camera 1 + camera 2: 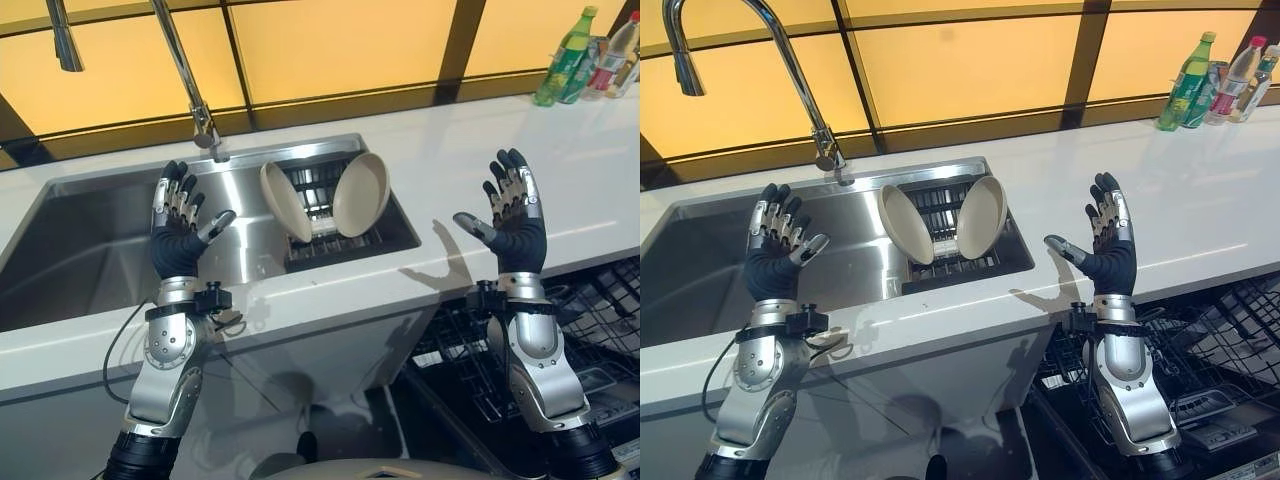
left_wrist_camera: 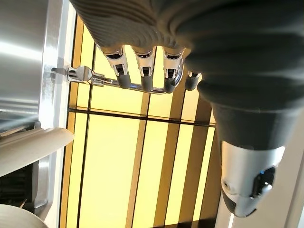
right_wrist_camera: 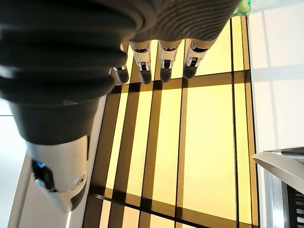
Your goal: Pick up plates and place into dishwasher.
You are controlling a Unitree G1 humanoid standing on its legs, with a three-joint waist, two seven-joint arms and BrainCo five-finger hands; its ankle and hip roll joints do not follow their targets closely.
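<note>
Labels on the bottles point(image 1: 585, 55) at the far right of the white counter point(image 1: 480, 170) were too small to read; one bottle was green with a yellow cap, the others clear with red on them. Left hand point(image 1: 178, 225) was raised over the front edge of the steel sink point(image 1: 90, 240), fingers straight and spread, thumb out to the side, holding and touching nothing. Right hand point(image 1: 512, 220) was raised above the counter right of the sink, likewise spread open, empty, clear of the surface. Two beige plates point(image 1: 325, 197) stood on edge in the dark rack point(image 1: 320, 240) in the sink's right section, tilted apart from each other with tops leaning outward, well apart from both hands. The tap point(image 1: 185, 75) rose behind the sink, its base to the left of the plates. The dishwasher's black wire rack point(image 1: 600, 310) sat open below the counter, under the right arm; no plate visible in the part shown.
</note>
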